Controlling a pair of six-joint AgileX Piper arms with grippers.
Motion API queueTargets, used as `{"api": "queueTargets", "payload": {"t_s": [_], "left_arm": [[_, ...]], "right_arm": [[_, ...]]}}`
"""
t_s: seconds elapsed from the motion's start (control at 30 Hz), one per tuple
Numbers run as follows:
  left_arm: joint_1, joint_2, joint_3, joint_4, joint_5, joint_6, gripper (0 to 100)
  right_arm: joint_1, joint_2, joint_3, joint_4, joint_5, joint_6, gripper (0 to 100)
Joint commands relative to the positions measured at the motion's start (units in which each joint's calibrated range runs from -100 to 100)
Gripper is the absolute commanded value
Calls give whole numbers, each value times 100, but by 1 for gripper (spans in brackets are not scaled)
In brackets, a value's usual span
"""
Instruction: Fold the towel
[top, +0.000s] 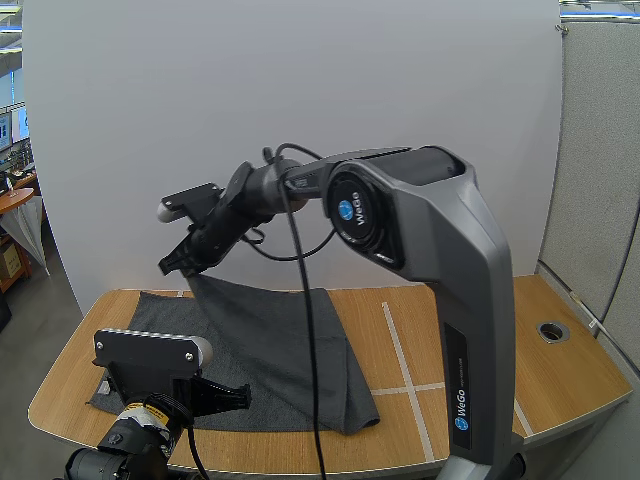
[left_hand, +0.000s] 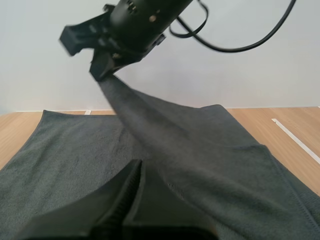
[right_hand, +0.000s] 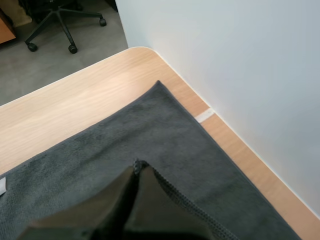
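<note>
1. My left gripper (top: 230, 397): nearest item, well above the near edge of the towel, fingers pointing toward the table's right side. In the left wrist view the two fingers lie together as one dark wedge, with the cloth spread beyond their tip. I cannot tell whether any cloth is caught between them.

2. Towel (top: 285, 350): dark grey, on the left half of the table. Its long axis runs left to right across the table, and the near edge lies close to the table's front edge. Most of it lies flat. One corner is held up off the table, pointing up and to the far left. From that corner a taut ridge of cloth slopes down toward the near right, where the towel lies doubled on itself.

3. Table (top: 480, 330): light wood, with pale tape lines (top: 400, 345) crossing its bare right half, beside the towel's right edge.

4. My right gripper (top: 182, 264): farthest item, in the air above the towel's far left part. Its fingers are clamped on the raised corner. In the right wrist view the stitched hem runs out from between the closed tips.
</note>
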Motion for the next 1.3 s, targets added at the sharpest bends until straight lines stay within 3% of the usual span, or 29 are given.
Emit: {"api": "queueTargets", "payload": {"t_s": [0.0, 0.23, 0.7, 0.93, 1.27], "left_arm": [[-17, -19, 6, -96, -118, -13, 0], [-17, -19, 6, -96, -118, -13, 0], [-17, -19, 6, -96, -118, -13, 0], [-17, -19, 6, -96, -118, -13, 0], [-17, -19, 6, -96, -118, -13, 0]], "right_arm": [[153, 139, -65, -48, -627, 16, 0], [205, 735, -937, -754, -379, 738, 0], [396, 1830, -2392, -799, -172, 871, 0], [453, 2373, -3206, -1321, -68, 1302, 0], [461, 2942, -4198, -1367, 288, 1411, 0]]}}
